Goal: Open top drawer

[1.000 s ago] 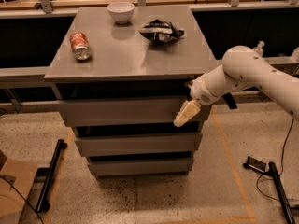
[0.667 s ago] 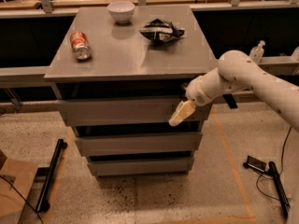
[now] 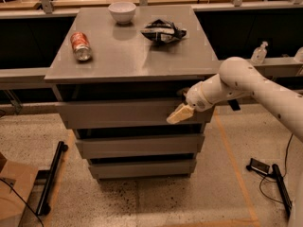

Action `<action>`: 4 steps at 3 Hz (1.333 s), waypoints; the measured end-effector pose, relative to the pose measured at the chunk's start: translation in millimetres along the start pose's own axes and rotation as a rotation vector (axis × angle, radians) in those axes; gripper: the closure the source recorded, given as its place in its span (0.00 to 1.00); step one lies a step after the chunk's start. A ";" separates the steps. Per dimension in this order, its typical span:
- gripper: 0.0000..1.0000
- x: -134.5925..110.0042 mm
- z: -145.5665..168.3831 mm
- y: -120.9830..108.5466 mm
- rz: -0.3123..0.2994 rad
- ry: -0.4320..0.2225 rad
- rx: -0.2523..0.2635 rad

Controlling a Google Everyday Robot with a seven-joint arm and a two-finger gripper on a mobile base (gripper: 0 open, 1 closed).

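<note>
The top drawer (image 3: 118, 115) sits directly under the worktop (image 3: 128, 60), its flat grey front facing the camera. Its long axis runs left to right across the full width of the cabinet. A dark gap shows between its upper edge and the worktop's overhanging lip. Its left and lower edges are unobstructed, and bare floor (image 3: 189, 197) lies in front of the cabinet.

The end effector (image 3: 179, 114) is against the right part of the drawer front, pointing down and to the left, close to the panel's right end. It is partly open and has hold of nothing; whether it is closing cannot be told. The white arm (image 3: 246, 79) reaches in from the right.

Below are the middle drawer (image 3: 139, 145) and bottom drawer (image 3: 142, 168). On the worktop lie a can (image 3: 81, 46) on its side at the left, a white bowl (image 3: 122, 11) at the back and a crumpled bag (image 3: 163, 31) to its right. A black bar (image 3: 51, 176) lies on the floor left of the cabinet.
</note>
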State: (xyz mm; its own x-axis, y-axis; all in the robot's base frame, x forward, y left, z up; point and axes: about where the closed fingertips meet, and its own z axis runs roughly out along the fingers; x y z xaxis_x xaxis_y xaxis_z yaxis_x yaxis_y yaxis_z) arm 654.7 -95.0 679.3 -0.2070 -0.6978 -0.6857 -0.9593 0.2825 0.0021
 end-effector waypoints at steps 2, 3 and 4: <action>0.87 -8.3 -9.1 0.1 0.000 0.000 0.000; 1.00 -9.8 -10.9 0.2 0.000 0.000 0.000; 1.00 -9.8 -10.8 0.2 0.001 0.001 -0.001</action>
State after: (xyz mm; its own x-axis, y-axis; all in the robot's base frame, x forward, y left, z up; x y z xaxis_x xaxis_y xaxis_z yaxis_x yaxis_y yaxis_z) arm 654.4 -95.2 693.9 -0.2077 -0.6982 -0.6851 -0.9593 0.2825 0.0028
